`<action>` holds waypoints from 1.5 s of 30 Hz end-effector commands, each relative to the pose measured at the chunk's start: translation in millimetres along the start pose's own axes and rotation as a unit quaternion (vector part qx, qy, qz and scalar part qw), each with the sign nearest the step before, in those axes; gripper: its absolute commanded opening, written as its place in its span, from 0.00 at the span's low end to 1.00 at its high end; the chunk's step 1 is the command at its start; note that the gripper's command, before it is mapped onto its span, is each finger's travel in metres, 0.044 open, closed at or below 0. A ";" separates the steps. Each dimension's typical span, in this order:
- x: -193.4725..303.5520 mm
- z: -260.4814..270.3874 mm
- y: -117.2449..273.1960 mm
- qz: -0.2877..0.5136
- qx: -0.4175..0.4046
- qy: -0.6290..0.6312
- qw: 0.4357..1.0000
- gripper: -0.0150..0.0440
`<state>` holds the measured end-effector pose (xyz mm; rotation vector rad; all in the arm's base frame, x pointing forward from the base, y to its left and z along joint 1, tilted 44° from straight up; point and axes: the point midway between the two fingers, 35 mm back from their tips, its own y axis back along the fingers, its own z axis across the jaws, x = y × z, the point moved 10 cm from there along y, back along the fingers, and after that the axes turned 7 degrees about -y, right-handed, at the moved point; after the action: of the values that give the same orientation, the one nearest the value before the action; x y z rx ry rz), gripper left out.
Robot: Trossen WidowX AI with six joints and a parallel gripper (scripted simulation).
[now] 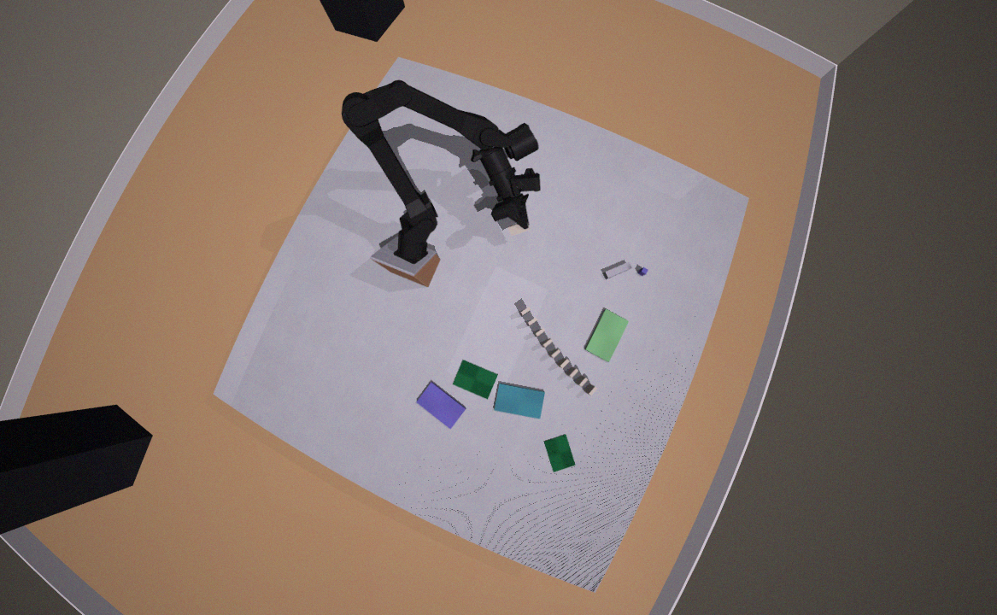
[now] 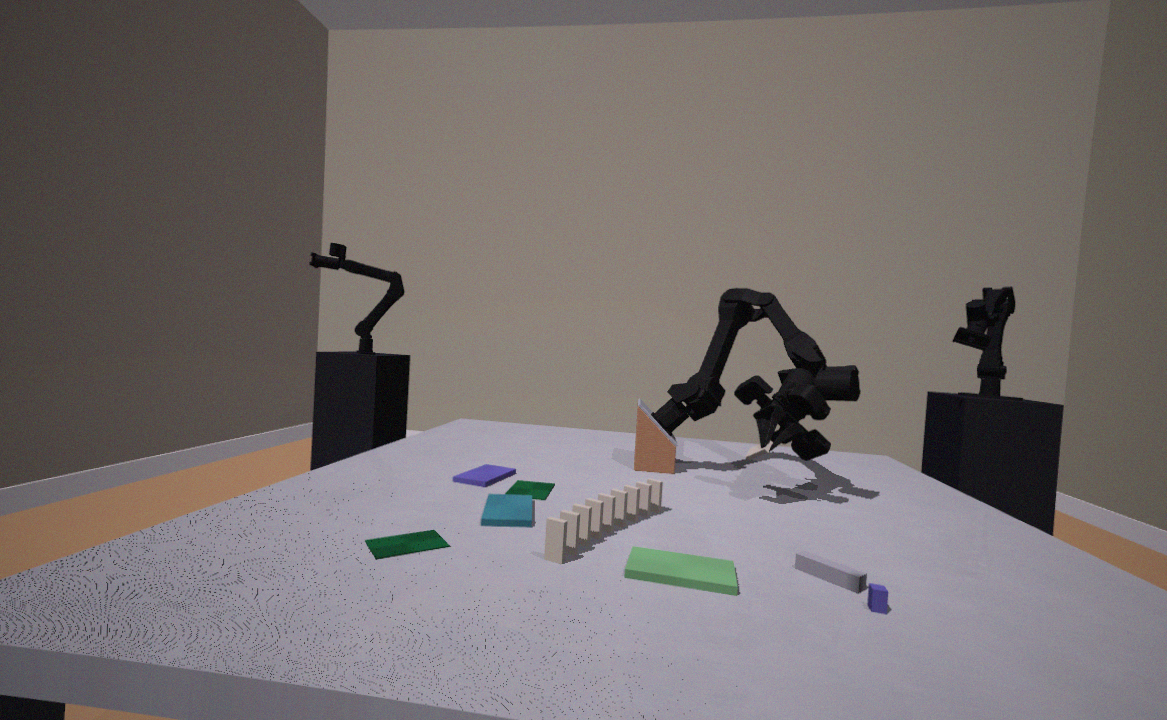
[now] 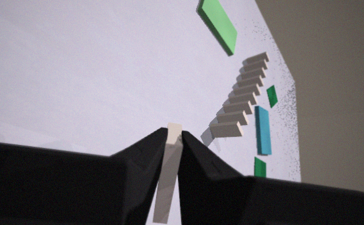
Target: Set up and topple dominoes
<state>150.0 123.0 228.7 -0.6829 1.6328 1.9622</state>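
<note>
Grey counter (image 1: 318,306) (image 2: 301,537) (image 3: 75,62) holds standing row (image 1: 555,353) (image 2: 606,514) (image 3: 242,99); hand (image 1: 514,226) (image 2: 767,448) (image 3: 173,136) grips one domino (image 1: 515,228) (image 2: 756,451) (image 3: 170,181), not placed yet; push left to do

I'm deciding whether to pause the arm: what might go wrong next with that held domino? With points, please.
The domino (image 1: 515,228) (image 3: 170,175) is pinched in the claw (image 1: 513,223) (image 2: 768,449) (image 3: 173,136) at a slant, so it may topple on release. The standing row (image 2: 605,514) (image 3: 242,99) is closely spaced; a nudge could fell it early.

A row of dominoes (image 2: 605,514) stands near a green block (image 2: 681,570).
</note>
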 end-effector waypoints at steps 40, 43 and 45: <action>78.3 6.1 34.7 -0.352 -0.122 -0.292 0.881 0.29; 84.2 3.1 36.9 -0.363 -0.133 -0.321 0.865 0.29; 86.8 1.6 37.8 -0.367 -0.138 -0.334 0.857 0.29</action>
<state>65.8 128.0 203.8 -0.5700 0.6223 1.5908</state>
